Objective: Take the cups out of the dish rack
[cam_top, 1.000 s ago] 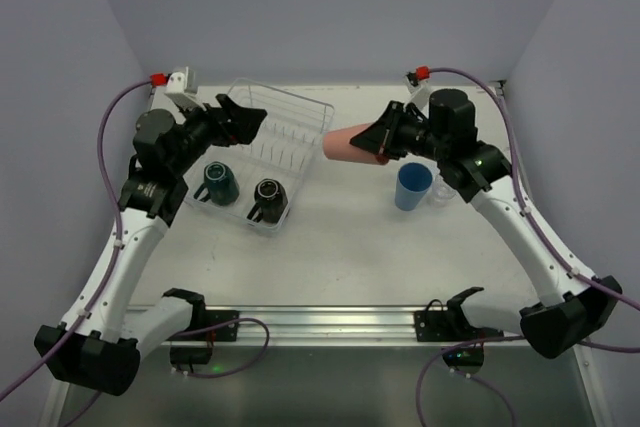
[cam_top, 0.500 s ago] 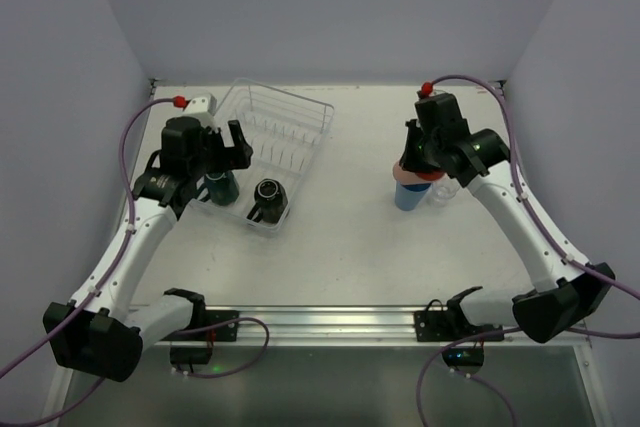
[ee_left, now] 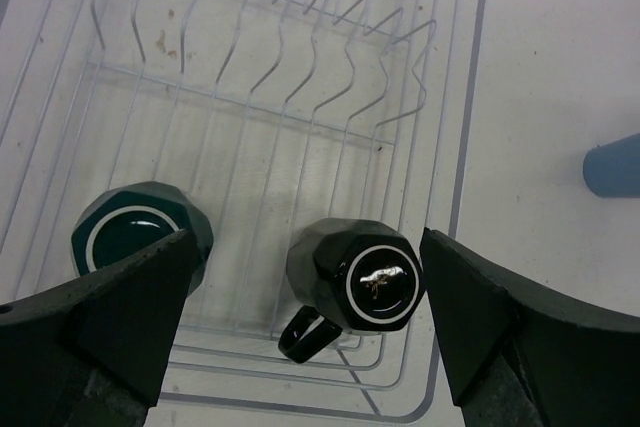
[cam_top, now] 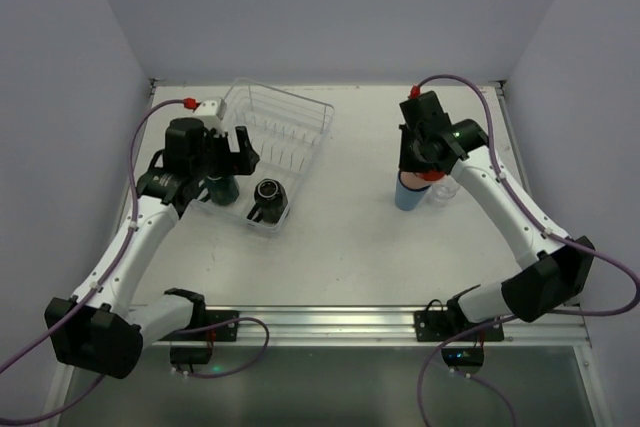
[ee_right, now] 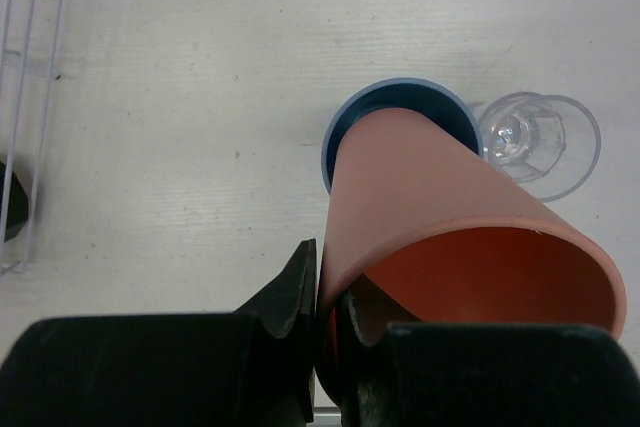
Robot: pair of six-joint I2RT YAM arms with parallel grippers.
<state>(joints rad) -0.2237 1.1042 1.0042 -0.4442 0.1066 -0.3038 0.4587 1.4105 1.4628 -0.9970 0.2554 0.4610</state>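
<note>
The dish rack (cam_top: pixel 285 127) (ee_left: pixel 300 117) stands at the back left with two upturned cups in its near end: a dark teal mug (ee_left: pixel 130 237) and a black mug with a handle (cam_top: pixel 268 197) (ee_left: pixel 365 275). My left gripper (cam_top: pixel 228 152) (ee_left: pixel 305 247) hangs open above them, one finger over the teal mug and the other right of the black mug. My right gripper (cam_top: pixel 418 162) (ee_right: pixel 328 277) is shut on the rim of the salmon-pink tumbler (cam_top: pixel 403 178) (ee_right: pixel 440 207), whose base sits in the mouth of the light-blue tumbler (cam_top: pixel 405 197) (ee_right: pixel 345 127).
A small clear glass (cam_top: pixel 443 190) (ee_right: pixel 535 137) stands right beside the light-blue tumbler. The rack's far half holds only upright prongs. The rack's right edge (ee_right: pixel 20 97) shows at the left of the right wrist view. Grey walls close in the white table.
My right arm turned the salmon-pink tumbler from lying sideways in the air to upright and lowered it into the light-blue tumbler. My left gripper came down over the two mugs.
</note>
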